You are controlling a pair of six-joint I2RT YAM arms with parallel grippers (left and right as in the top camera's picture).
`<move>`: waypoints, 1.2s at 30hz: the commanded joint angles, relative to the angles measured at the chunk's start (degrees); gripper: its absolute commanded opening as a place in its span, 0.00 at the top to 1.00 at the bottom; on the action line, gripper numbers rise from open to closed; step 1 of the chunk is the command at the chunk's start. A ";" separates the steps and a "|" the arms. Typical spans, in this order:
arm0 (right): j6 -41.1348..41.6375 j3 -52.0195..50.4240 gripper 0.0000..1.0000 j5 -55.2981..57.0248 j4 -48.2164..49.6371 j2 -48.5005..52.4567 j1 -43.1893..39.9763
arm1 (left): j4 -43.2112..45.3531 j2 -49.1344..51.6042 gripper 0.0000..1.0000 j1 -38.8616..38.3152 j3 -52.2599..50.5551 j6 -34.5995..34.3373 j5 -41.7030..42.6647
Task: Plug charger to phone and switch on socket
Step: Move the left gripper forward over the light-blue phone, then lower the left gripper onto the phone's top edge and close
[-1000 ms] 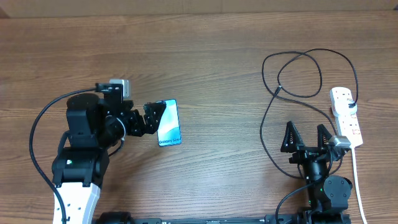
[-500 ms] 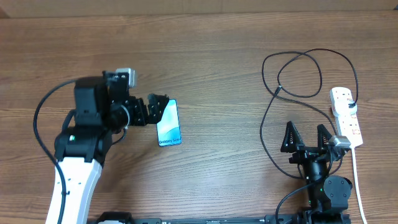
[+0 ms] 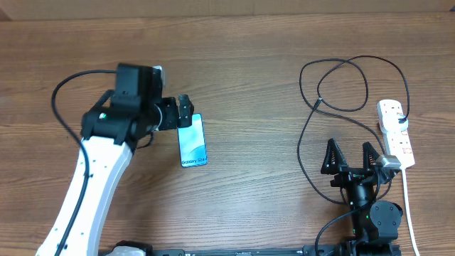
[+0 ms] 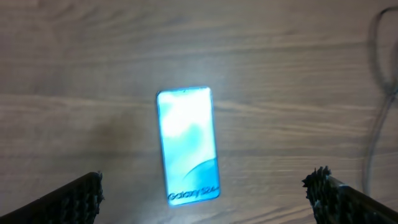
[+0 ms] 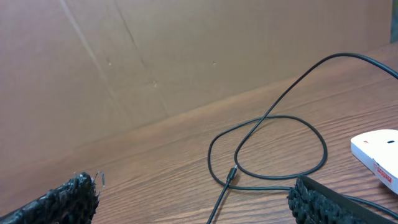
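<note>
Overhead: phone [image 3: 193, 141] lies flat on the table [image 3: 249, 78], left of centre, its far short edge just under the left gripper [image 3: 185, 112]. Left wrist view: phone sits between the two spread fingertips [image 4: 84, 193], neither touching it. Phone is slim, screen up, lit light blue-cyan, "Galaxy S24" text at the near short edge, long axis slightly tilted. Left gripper is wide open and holds nothing. Charger [image 3: 310, 135], a thin black cable, loops on the right side of the table, well apart from the phone, small plug end [image 5: 231, 176] lying on the wood. Socket [image 3: 395, 131] is white, at the far right edge. Right gripper [image 3: 350, 155] is spread wide, empty, between cable and socket.
</note>
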 commanded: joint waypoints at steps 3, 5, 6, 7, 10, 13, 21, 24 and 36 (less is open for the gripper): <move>-0.39 -0.61 0.00 0.52 0.33 -0.37 -0.04 | -2.38 4.68 0.00 -3.37 3.74 -3.80 -8.04; -0.39 -0.61 0.00 0.52 0.33 -0.37 -0.04 | -3.06 5.92 0.00 -4.37 4.39 -4.26 -9.07; -0.39 -0.61 0.00 0.52 0.33 -0.37 -0.04 | -3.39 6.71 0.00 -4.94 4.81 -4.81 -9.81; -0.39 -0.61 0.00 0.50 0.33 -0.37 -0.04 | -3.61 7.30 0.00 -5.31 5.11 -4.87 -10.19; -0.39 -0.61 0.00 0.50 0.33 -0.37 -0.04 | -4.33 9.03 0.00 -6.25 5.70 -5.99 -10.60; -0.39 -0.61 0.00 0.52 0.33 -0.37 -0.04 | -5.05 10.58 0.00 -7.15 5.81 -7.39 -12.37; -0.39 -0.61 0.00 0.50 0.33 -0.37 -0.04 | -6.25 13.51 0.00 -9.88 5.81 -7.37 -15.52; -0.39 -0.61 0.00 0.50 0.33 -0.37 -0.04 | -6.08 14.58 0.00 -10.58 5.81 -7.34 -15.76; -0.39 -0.61 0.00 0.50 0.33 -0.37 -0.04 | -5.46 15.98 0.00 -10.54 5.79 -7.37 -15.74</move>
